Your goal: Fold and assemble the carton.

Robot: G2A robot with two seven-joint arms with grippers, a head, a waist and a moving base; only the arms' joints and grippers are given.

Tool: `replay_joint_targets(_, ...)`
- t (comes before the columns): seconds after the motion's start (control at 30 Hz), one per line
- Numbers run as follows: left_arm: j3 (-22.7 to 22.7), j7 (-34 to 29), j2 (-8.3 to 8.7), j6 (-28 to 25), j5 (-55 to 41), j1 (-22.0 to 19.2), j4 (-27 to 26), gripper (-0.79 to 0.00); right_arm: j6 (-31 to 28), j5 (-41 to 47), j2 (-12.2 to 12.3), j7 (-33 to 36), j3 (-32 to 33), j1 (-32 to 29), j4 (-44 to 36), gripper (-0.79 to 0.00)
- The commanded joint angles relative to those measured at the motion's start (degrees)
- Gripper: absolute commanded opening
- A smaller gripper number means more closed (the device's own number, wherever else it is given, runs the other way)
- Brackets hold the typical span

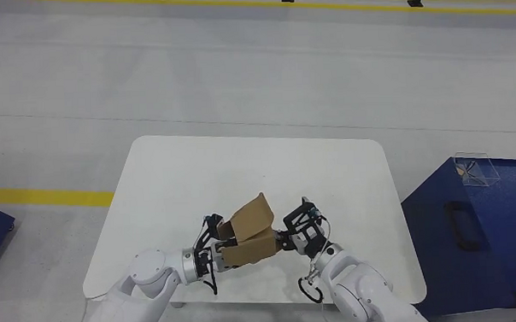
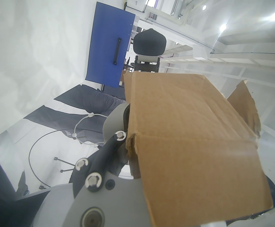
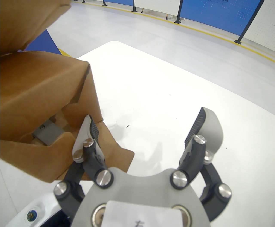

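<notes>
The right tool [image 3: 148,120] stands released, jaws spread wide; one ribbed black pad [image 3: 94,129] touches a loose flap [image 3: 111,148] of the brown corrugated cardboard carton [image 3: 40,90], while the other pad hangs over bare tabletop; the left tool [image 1: 210,245] appears clenched on the opposite wall, one grey finger [image 2: 117,122] outside the panel and a grey piece visible inside the open end; the carton sits between the two tools near the middle of the near edge of the white round-cornered table [image 1: 344,166], tilted, one flap raised; whether it rests on the table I cannot tell. It looks light, matte and dry, so not slippery; the panels seem stiff but hinge readily at the scored creases, and the edges are frayed and could tear; best pinched on a flat wall close to a crease, flaps pushed with a pad.
</notes>
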Motion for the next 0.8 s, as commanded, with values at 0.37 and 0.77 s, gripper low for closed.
replay_joint_targets(0.37, -0.3, -0.7, -0.03, 0.4, -0.4, 0.0, 0.5, -0.785, 1.1, -0.4, -1.2, -0.7, -1.2, 0.6, 0.7, 0.000)
replay_joint_targets(0.77, -0.2, -4.5, -0.34, 2.1, -4.6, -0.9, 2.2, -0.785, -6.1, 17.4, 0.0, 1.3, 13.8, -4.7, 2.7, 0.000)
